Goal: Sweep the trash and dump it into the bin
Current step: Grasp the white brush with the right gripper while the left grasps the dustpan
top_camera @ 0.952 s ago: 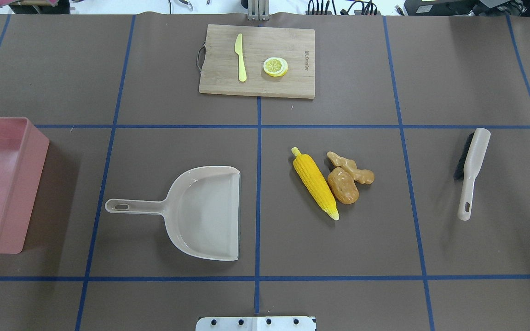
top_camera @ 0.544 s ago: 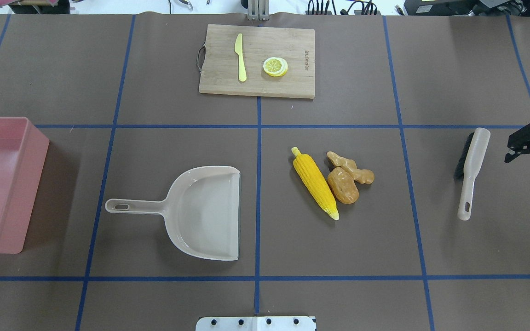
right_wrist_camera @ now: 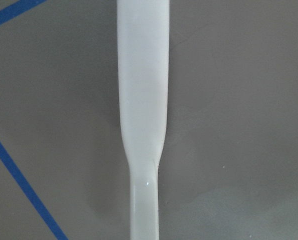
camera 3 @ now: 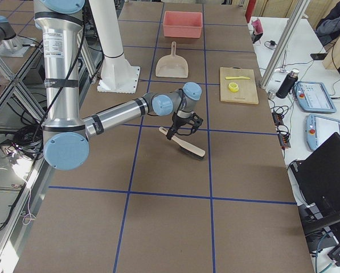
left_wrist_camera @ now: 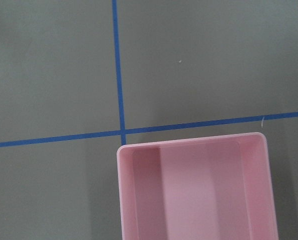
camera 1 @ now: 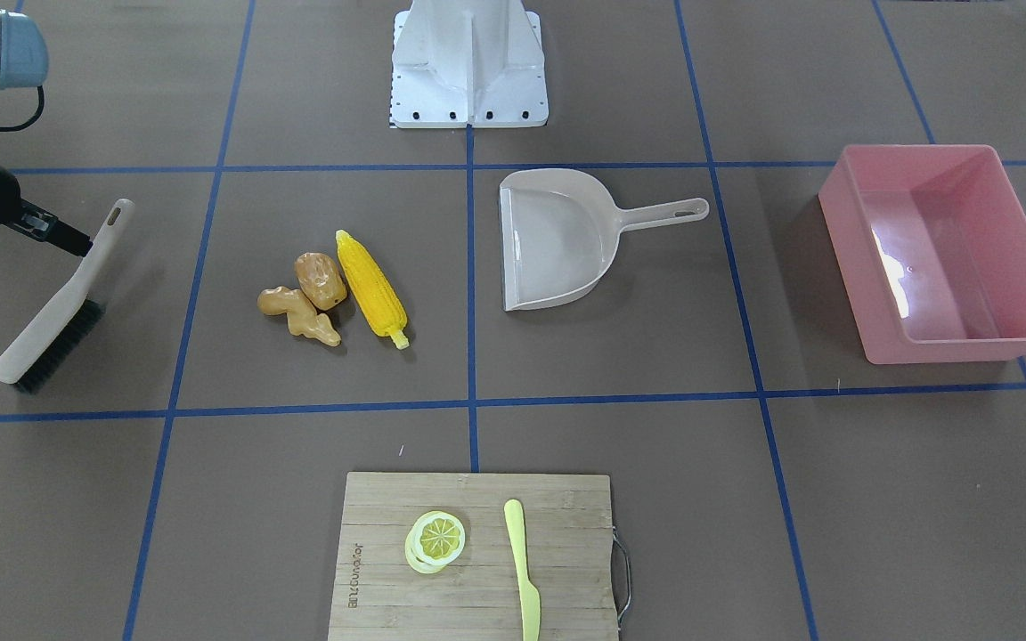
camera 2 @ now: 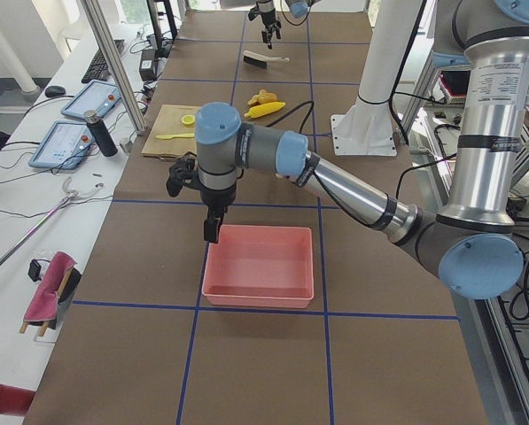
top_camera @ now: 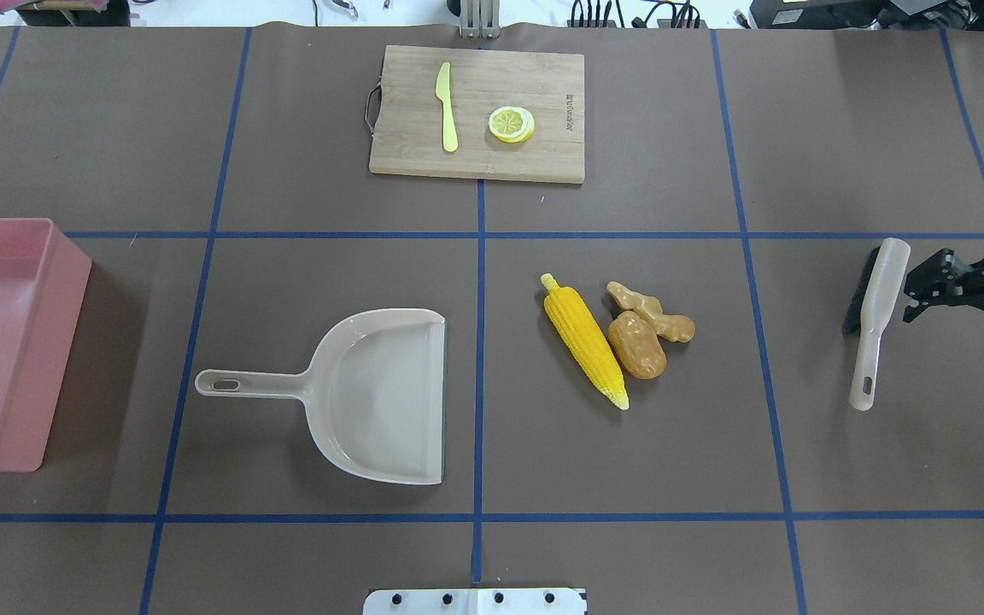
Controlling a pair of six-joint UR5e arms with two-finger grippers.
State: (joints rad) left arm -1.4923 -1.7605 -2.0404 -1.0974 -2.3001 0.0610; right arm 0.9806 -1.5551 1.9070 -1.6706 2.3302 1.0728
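Jaws of your right gripper [top_camera: 917, 295] stood spread, just beside the brush [top_camera: 878, 307], whose pale handle ran straight down your right wrist view. Your left gripper [camera 2: 212, 226] hung over an edge of the pink bin [top_camera: 43, 359] at the table's left end; it was spread wide. Mid-table the corn cob [top_camera: 586, 342], potato [top_camera: 637, 346] and ginger root [top_camera: 651, 311] lay bunched together between the brush and the dustpan [top_camera: 385, 393], well apart from the bin.
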